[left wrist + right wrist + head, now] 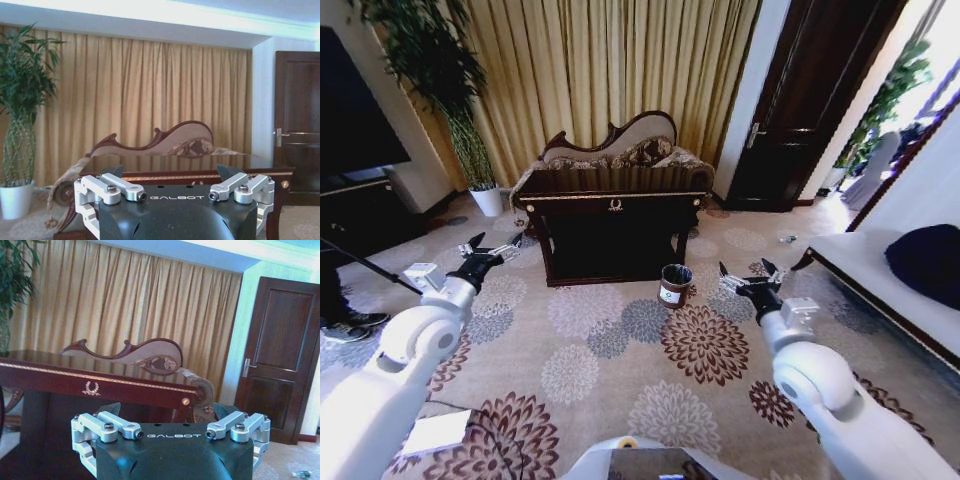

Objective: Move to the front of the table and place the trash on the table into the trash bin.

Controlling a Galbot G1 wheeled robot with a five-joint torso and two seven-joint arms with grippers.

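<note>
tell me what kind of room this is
Most likely a formal living room or hotel-style lounge: a carved floral sofa behind a dark gold-trimmed table, floor-length gold curtains, a flower-patterned carpet and a potted plant. Both grippers, left and right, hover open above the carpet.

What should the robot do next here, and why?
Probably drive forward toward the table. It stands well ahead across the carpet, with the trash bin on the floor by its front corner, while the left gripper and right gripper hang open, holding nothing.
</note>
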